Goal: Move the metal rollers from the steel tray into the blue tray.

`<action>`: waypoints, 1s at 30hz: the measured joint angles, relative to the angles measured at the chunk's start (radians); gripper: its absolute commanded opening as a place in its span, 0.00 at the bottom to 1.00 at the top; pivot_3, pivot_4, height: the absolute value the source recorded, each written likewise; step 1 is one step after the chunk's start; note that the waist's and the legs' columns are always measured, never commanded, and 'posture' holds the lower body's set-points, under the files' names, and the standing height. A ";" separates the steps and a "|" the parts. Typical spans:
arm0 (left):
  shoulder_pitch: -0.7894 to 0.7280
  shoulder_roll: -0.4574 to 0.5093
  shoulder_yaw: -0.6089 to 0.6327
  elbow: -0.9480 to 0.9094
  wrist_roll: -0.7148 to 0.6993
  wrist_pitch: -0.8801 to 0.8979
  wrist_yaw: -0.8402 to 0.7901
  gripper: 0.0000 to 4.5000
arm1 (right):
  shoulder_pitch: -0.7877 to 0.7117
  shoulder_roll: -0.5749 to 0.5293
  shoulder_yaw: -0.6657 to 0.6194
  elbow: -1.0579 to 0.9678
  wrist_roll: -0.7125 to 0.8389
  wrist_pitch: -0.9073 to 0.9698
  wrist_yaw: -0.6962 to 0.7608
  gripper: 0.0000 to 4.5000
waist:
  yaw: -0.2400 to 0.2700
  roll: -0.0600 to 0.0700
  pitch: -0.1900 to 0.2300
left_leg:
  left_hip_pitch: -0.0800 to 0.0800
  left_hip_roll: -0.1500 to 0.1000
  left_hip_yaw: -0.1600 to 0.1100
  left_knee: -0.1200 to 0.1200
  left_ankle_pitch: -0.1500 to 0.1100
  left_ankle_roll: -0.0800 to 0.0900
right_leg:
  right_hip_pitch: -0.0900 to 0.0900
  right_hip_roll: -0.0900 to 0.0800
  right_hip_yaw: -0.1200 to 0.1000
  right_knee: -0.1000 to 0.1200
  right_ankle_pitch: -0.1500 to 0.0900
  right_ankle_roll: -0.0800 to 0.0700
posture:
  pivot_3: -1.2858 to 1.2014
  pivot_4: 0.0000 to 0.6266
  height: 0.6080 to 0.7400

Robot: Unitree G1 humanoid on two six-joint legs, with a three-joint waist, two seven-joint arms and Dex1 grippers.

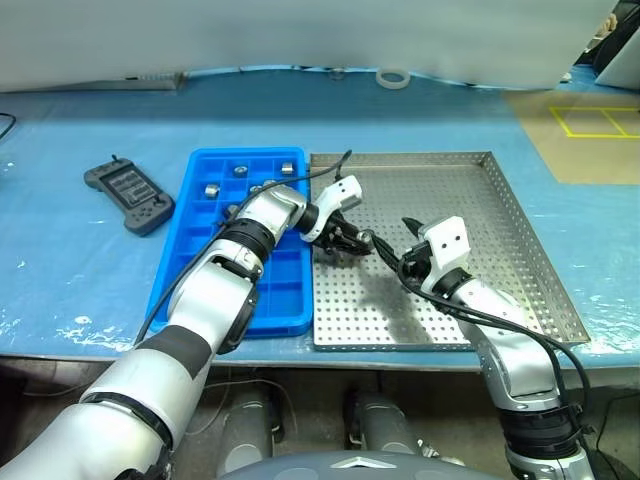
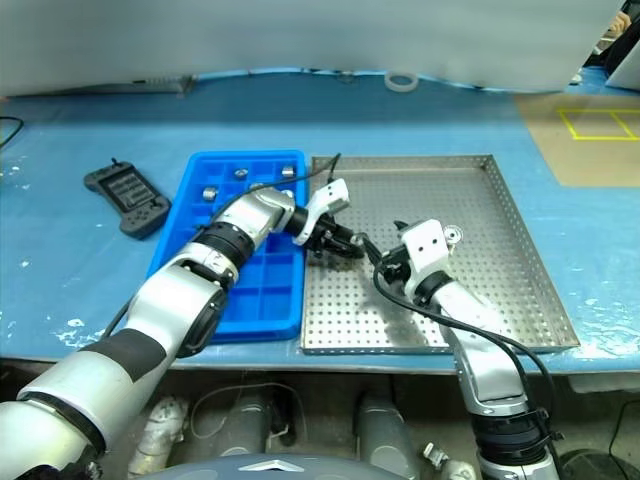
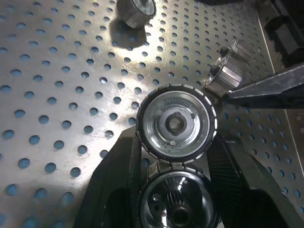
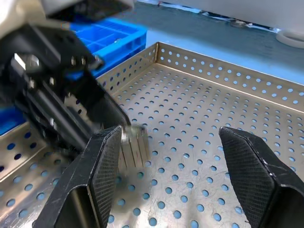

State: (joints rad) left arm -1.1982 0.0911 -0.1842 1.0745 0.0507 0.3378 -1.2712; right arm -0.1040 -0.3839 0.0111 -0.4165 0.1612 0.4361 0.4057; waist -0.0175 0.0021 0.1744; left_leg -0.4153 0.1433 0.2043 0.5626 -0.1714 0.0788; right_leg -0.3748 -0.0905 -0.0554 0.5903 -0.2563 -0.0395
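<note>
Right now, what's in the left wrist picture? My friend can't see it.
The left claw holds two shiny rollers between its two black fingers, above the holed steel tray. Three more rollers lie on the tray, one at the top of the picture and two together at the right.

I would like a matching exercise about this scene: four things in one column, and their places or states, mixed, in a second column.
Things:
1. left gripper
2. right gripper
3. white tape ring
4. dark handheld controller

Places or states:
A. on the blue table cover, beside the blue tray
B. at the far edge of the table
C. open, holding nothing, above the steel tray
D. shut on two metal rollers

Pairs: 1-D, 2-C, 3-B, 4-A
</note>
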 measured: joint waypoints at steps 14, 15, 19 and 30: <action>0.091 0.064 0.095 -0.235 -0.194 0.223 -0.105 0.37 | -0.039 -0.319 0.123 -0.070 -0.104 -0.092 0.241 0.77 | 0.007 0.000 0.000 | 0.001 0.000 0.000 0.001 0.000 0.001 | 0.003 -0.001 -0.001 -0.001 0.000 0.000 | 0.40 0.24 1.00; 0.093 0.062 0.095 -0.258 -0.208 0.232 -0.113 0.37 | -0.040 -0.322 0.133 -0.068 -0.116 -0.102 0.251 0.77 | 0.007 0.000 0.000 | 0.001 0.000 0.000 0.001 0.000 0.001 | 0.003 -0.001 -0.001 -0.001 0.000 0.000 | 0.40 0.24 1.00; 0.084 0.006 0.161 -0.232 -0.255 0.249 0.010 0.37 | -0.089 -0.314 0.138 -0.048 -0.136 -0.108 0.254 0.77 | 0.005 0.000 0.001 | 0.001 0.000 0.000 0.003 -0.001 0.001 | 0.003 -0.001 -0.001 0.000 0.000 0.000 | 0.40 0.24 1.00; -0.007 -0.161 0.614 -0.037 -0.531 0.132 0.651 0.37 | -0.094 -0.069 0.026 -0.052 -0.040 0.016 0.109 0.77 | 0.003 0.001 0.000 | -0.002 0.000 0.000 0.007 -0.002 0.004 | 0.002 -0.001 -0.001 0.001 0.000 0.000 | 0.40 0.24 1.00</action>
State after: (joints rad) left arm -1.2053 -0.0696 0.4294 1.0378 -0.4806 0.4695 -0.6198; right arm -0.1985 -0.4531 0.0370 -0.4688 0.1213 0.4519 0.5148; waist -0.0143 0.0027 0.1749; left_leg -0.4176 0.1435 0.2043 0.5694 -0.1738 0.0831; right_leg -0.3731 -0.0915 -0.0563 0.5909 -0.2563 -0.0396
